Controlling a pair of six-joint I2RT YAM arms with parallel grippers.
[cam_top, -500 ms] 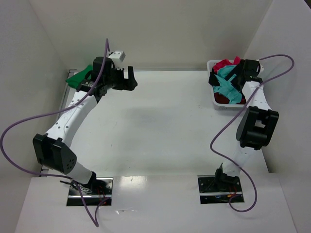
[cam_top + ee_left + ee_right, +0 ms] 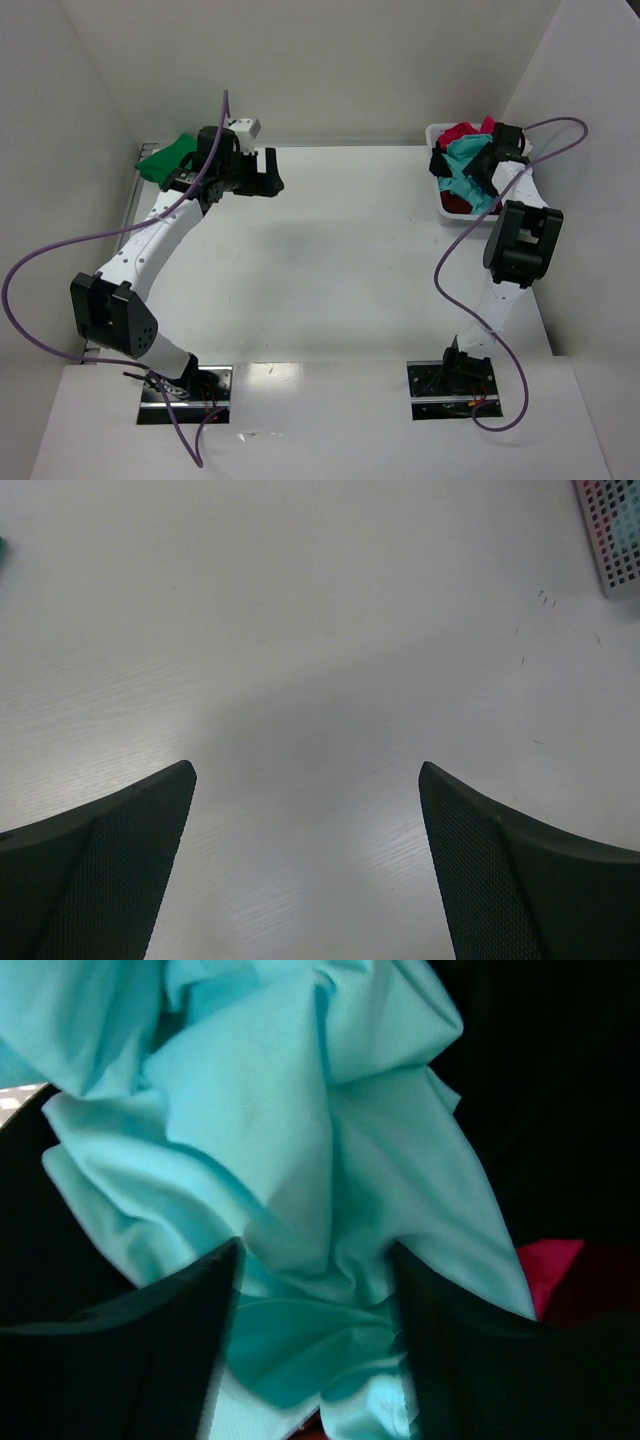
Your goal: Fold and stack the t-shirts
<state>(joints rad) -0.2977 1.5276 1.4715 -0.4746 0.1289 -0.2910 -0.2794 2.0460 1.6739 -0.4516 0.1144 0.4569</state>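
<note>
A light teal t-shirt (image 2: 464,166) lies crumpled on top of red (image 2: 458,132) and black (image 2: 440,163) shirts in the white basket (image 2: 470,220) at the far right. My right gripper (image 2: 484,160) is pushed down into that pile. In the right wrist view it (image 2: 318,1260) is open, with a fold of the teal shirt (image 2: 300,1140) bunched between its fingers; black cloth (image 2: 560,1080) and red cloth (image 2: 560,1260) show beside it. A dark green shirt (image 2: 165,160) lies at the far left edge. My left gripper (image 2: 272,170) is open and empty above bare table (image 2: 305,780).
White walls close in the table at the back and both sides. A corner of the perforated basket (image 2: 615,530) shows at the upper right of the left wrist view. Purple cables loop from both arms.
</note>
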